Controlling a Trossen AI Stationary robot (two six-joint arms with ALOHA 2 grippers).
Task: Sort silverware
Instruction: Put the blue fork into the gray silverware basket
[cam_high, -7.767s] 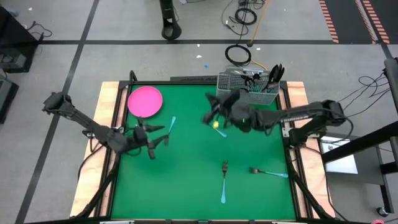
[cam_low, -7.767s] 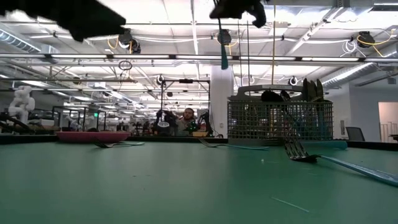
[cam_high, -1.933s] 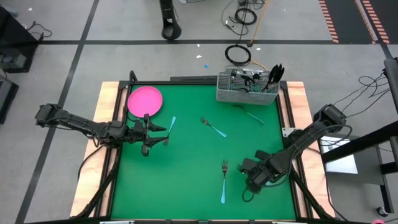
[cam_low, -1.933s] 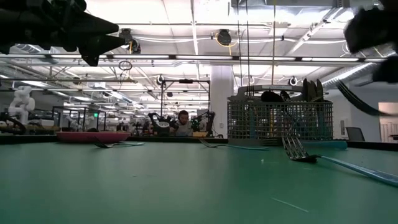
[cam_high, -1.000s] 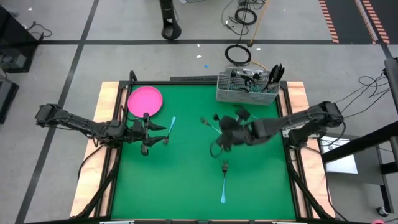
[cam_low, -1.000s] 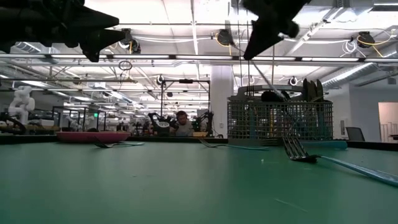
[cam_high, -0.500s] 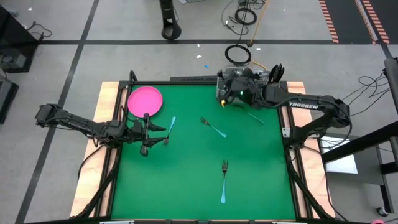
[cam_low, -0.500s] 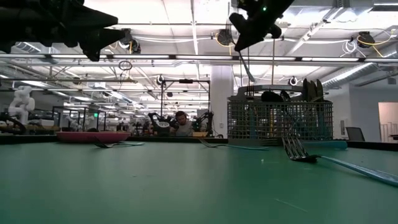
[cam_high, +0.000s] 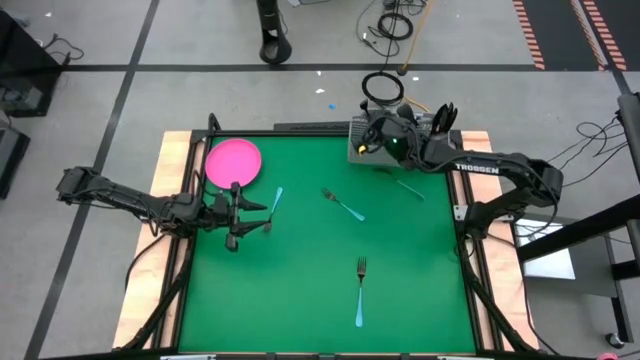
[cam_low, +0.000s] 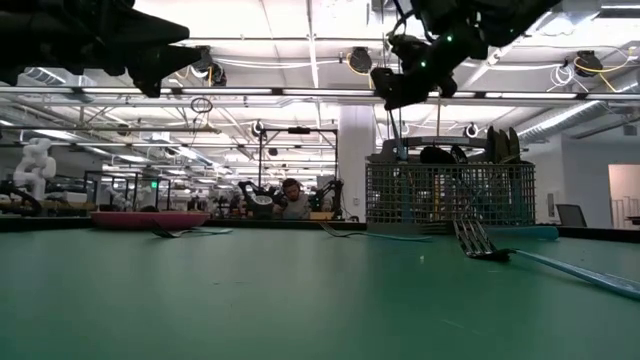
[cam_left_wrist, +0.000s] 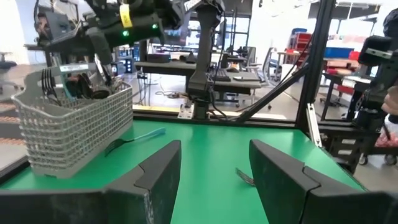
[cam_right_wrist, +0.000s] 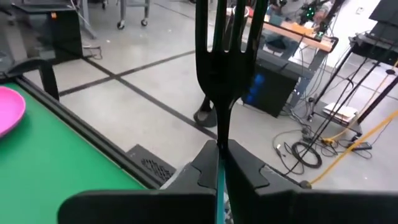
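My right gripper (cam_high: 376, 140) hangs above the silver wire-mesh caddy (cam_high: 400, 150) at the table's far right, shut on a fork (cam_right_wrist: 222, 74) with dark tines and a light-blue handle. The caddy (cam_left_wrist: 68, 127) holds several pieces of silverware standing upright. More forks lie flat on the green mat: one mid-table (cam_high: 343, 205), one nearer the front (cam_high: 360, 290), one by the caddy (cam_high: 408, 187), and one beside my left gripper (cam_high: 272, 203). My left gripper (cam_high: 262, 215) waits open at the table's left side, with nothing between its fingers (cam_left_wrist: 158, 177). My right gripper pinches the fork between its two fingers at the neck (cam_right_wrist: 220, 140), where the dark metal meets the light-blue handle. The fingers come about level from the table's right and lie across the fork. It stands roughly upright, tines up, lifted clear above the caddy.
A round pink plate (cam_high: 233, 162) sits at the far left corner of the mat. Wooden borders (cam_high: 170, 180) frame the mat on both sides. A fork (cam_low: 480, 245) lies close in front of the low camera. Open green mat stretches between the forks.
My right gripper has carried the fork from the table's right side toward the far edge and now hangs over the caddy. It has turned on the way, so the fork now stands tines up. It has opened and then shut on the fork.
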